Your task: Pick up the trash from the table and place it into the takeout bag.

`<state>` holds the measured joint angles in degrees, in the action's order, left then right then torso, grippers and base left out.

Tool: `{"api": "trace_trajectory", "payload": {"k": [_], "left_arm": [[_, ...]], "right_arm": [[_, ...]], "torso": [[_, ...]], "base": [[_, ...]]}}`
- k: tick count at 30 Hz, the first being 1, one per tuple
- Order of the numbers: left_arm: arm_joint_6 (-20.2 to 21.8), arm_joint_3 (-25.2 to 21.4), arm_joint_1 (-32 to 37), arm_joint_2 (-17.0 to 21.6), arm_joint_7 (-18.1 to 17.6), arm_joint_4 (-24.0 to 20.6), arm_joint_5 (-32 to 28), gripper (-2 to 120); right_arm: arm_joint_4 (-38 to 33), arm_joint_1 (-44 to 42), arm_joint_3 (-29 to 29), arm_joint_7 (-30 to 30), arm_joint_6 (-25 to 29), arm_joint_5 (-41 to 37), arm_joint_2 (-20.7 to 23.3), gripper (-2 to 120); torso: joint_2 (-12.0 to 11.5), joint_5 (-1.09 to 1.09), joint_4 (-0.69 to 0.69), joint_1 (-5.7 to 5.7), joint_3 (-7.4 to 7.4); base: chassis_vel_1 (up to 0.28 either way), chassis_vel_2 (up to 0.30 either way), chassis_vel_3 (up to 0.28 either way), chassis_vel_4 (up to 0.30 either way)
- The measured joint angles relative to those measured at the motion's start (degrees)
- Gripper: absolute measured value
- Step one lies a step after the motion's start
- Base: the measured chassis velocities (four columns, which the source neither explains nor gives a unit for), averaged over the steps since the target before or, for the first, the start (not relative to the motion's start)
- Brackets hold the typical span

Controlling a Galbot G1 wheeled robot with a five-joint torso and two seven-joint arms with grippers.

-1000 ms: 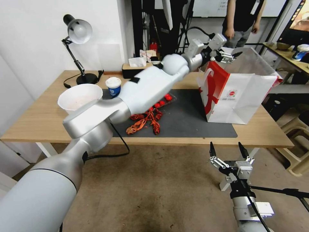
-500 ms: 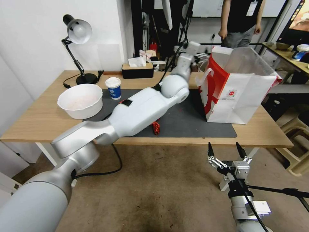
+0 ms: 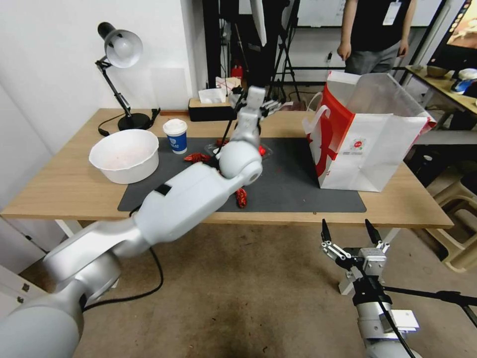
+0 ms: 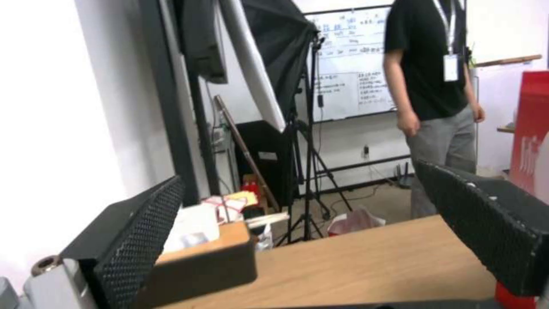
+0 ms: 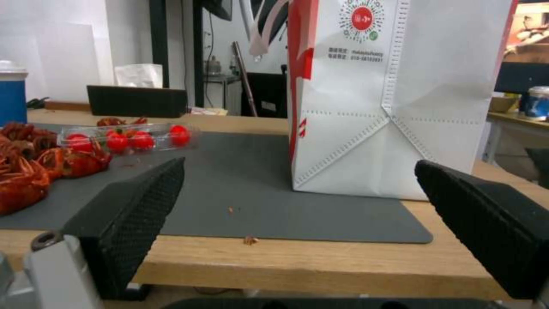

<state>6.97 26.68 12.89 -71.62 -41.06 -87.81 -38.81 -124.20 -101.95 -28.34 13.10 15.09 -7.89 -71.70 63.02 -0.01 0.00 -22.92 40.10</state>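
A blue-and-white lidded paper cup stands on the table at the back left of the dark mat, with a big white bowl beside it. The white takeout bag with red sides stands open on the mat's right end and faces the right wrist camera. My left gripper hangs open and empty over the table's back edge, left of the bag; in the left wrist view nothing lies between its fingers. My right gripper waits open in front of the table's front edge, a little above table height.
Red crayfish shells and a clear tray of cherry tomatoes lie mid-mat, partly hidden by my left arm. A tissue box and a desk lamp stand along the back. A beige stool sits on the floor at right.
My left arm has swung left from above the bag's mouth, its open gripper now over the table's back edge near the tissue box. The right arm has not moved.
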Motion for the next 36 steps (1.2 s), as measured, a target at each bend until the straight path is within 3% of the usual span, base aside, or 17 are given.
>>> {"api": "trace_trajectory", "payload": {"k": [7,15,19,29,36], "left_arm": [[-0.3,-3.7,7.3,4.3,0.7,-5.8,0.9,100],[-0.4,-12.1,19.8,10.5,2.5,-14.5,4.2,100],[-0.2,-16.9,26.1,12.0,3.8,-18.4,6.4,100],[-1.4,-23.7,37.4,14.7,5.9,-23.7,10.5,100],[-4.1,-32.0,50.7,15.8,10.4,-28.4,13.2,100]], "right_arm": [[-0.1,0.0,0.1,0.0,0.0,0.0,0.0,100],[-0.7,-0.1,0.2,0.0,0.0,0.1,0.2,100],[-0.8,-0.1,0.2,-0.1,-0.2,-0.1,0.4,100],[-0.7,0.2,0.4,-0.1,-0.4,-0.5,1.1,100],[-0.5,0.5,0.6,-0.5,-0.5,-0.9,1.6,100]], "torso": [[0.0,-0.01,-0.01,0.0,0.0],[0.0,-0.01,0.0,0.0,0.0],[0.0,0.0,0.0,0.0,0.0],[0.0,0.0,-0.01,0.0,0.0],[0.0,0.02,0.01,0.01,0.0]], "base": [[0.0,0.0,0.0,0.0],[0.0,0.0,0.0,0.0],[0.0,0.0,0.0,0.0],[0.0,0.0,0.0,0.0],[0.0,0.0,0.0,0.0]]}}
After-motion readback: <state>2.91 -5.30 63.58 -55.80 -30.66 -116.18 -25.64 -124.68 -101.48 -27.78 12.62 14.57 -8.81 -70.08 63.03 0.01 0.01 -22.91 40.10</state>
